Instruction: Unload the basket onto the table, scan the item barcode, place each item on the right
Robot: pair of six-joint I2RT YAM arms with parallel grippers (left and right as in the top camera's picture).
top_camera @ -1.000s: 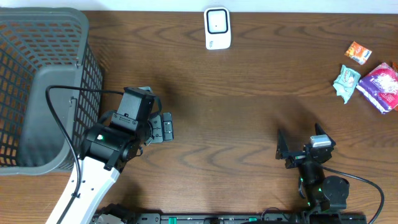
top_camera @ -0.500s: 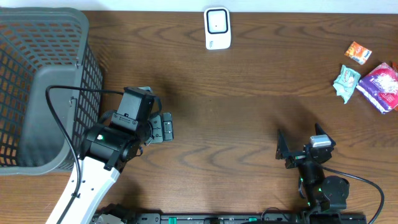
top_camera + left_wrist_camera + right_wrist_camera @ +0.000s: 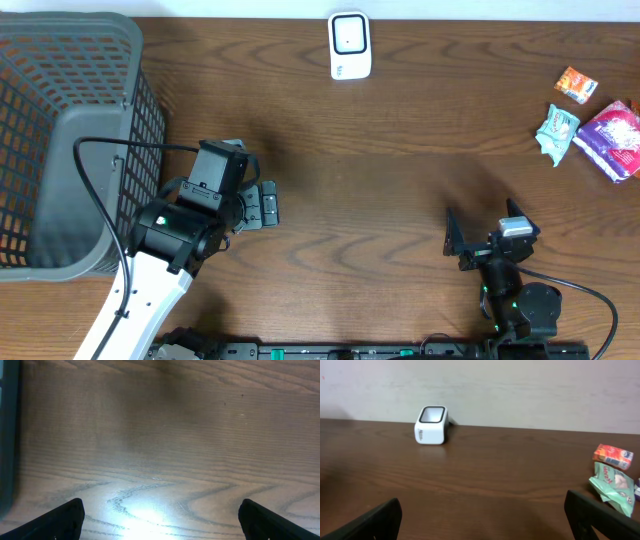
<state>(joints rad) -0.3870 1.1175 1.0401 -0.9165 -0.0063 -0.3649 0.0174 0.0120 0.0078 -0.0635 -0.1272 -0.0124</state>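
A white barcode scanner (image 3: pixel 350 45) stands at the table's far edge; the right wrist view shows this scanner (image 3: pixel 431 425) upright with its dark window on top. At the far right lie the items: an orange packet (image 3: pixel 576 85), a green packet (image 3: pixel 556 132) and a purple-pink packet (image 3: pixel 612 140). The orange packet (image 3: pixel 613 456) and green packet (image 3: pixel 615 485) also show at the right of the right wrist view. My left gripper (image 3: pixel 265 205) (image 3: pixel 160 522) hangs open over bare wood beside the basket. My right gripper (image 3: pixel 485 232) (image 3: pixel 482 520) is open, raised and near the front, well short of the items.
A large grey mesh basket (image 3: pixel 60 140) fills the left end of the table, and its wall (image 3: pixel 7 435) shows at the left edge of the left wrist view. A black cable (image 3: pixel 110 200) loops over the left arm. A pale wall rises behind the table.
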